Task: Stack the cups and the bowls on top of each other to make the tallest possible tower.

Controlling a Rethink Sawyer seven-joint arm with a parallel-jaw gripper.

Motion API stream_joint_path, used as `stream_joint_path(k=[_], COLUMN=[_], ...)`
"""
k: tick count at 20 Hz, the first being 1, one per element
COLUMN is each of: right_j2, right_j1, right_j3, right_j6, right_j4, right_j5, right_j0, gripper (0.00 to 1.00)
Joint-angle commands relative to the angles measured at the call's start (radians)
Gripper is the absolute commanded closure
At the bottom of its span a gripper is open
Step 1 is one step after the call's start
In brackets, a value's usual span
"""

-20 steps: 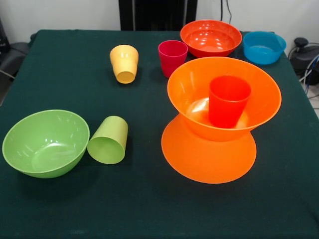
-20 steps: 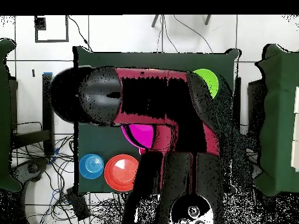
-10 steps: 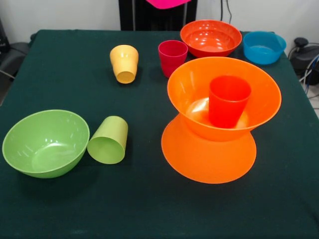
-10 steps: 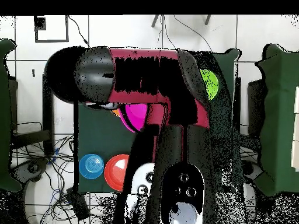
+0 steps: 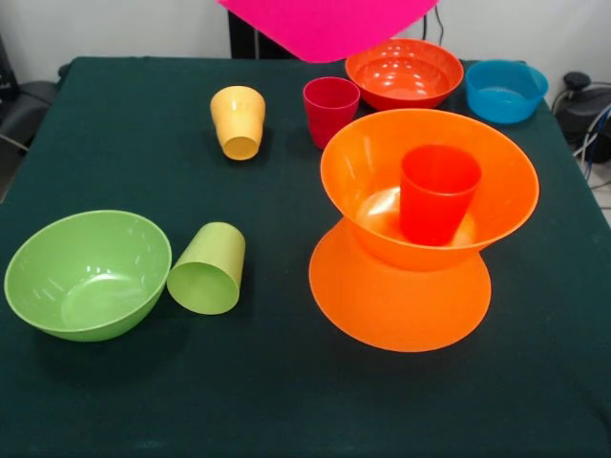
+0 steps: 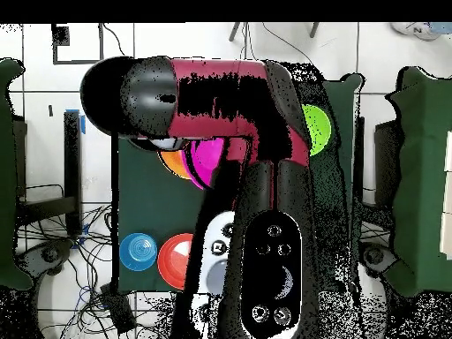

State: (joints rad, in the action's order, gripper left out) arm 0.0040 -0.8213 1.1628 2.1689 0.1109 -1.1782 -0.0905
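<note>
Lower now than half a second ago, the pink bowl (image 5: 325, 27) hangs high above the table's (image 5: 124, 143) middle, beside the stacked orange bowls. Below, the red-orange cup (image 5: 437, 193) stands in the stacked orange bowls (image 5: 401, 248). Overhead, the arm (image 6: 221, 97) covers most things; the gripper is hidden, so I can't tell how its fingers sit.

1. The near strip of the surface (image 5: 286, 410) lies open.
2. On the right, stacked orange bowls (image 5: 420, 229) hold a red-orange cup (image 5: 437, 194).
3. A pink bowl (image 5: 325, 24) hangs high over the table's middle.
4. The green bowl (image 5: 86, 274) and green cup (image 5: 208, 269) crowd the left.
</note>
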Motion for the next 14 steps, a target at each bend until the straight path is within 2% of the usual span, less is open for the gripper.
stream_joint_path(k=[1,14], right_j2=[0.060,0.057], right_j1=[0.057,0.074], right_j3=[-0.019,-0.054], right_j6=[0.041,0.058], right_j4=[-0.002,-0.008], right_j5=[-0.045,-0.066], right_j0=[0.009,0.022], gripper=[1.00,1.00])
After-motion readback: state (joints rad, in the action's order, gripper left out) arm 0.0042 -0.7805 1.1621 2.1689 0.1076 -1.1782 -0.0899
